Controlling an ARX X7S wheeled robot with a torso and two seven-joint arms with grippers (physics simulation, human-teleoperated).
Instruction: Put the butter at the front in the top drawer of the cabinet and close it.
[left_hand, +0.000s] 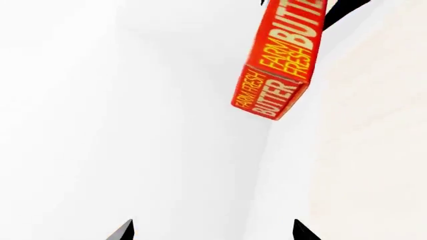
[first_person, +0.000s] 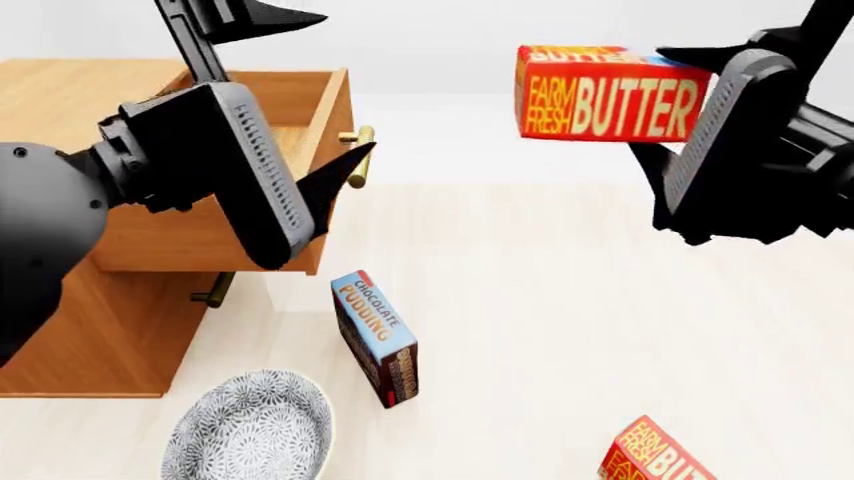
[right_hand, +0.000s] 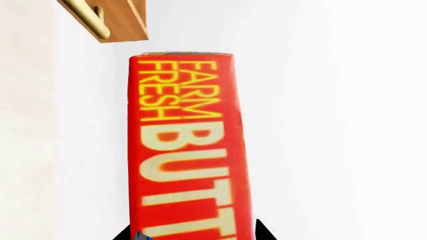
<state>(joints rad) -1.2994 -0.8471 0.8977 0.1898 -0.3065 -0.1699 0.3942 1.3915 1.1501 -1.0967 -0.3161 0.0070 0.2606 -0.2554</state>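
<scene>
My right gripper (first_person: 663, 102) is shut on a red-orange butter carton (first_person: 601, 95) and holds it in the air, right of the open top drawer (first_person: 200, 235). The carton fills the right wrist view (right_hand: 190, 160) between the fingers of that gripper (right_hand: 193, 232), with the drawer's brass handle (right_hand: 90, 17) beyond it. The carton also shows in the left wrist view (left_hand: 277, 65). My left gripper (first_person: 350, 85) is open and empty in front of the drawer, and its two fingertips (left_hand: 127, 231) stand wide apart. A second butter carton (first_person: 667, 455) lies at the front right of the floor.
The light-brown cabinet (first_person: 80, 340) stands at the left, with the lower drawer's handle (first_person: 211, 290) under the open drawer. A blue-and-brown chocolate pudding box (first_person: 376, 340) stands in the middle. A patterned bowl (first_person: 250, 430) sits at the front left.
</scene>
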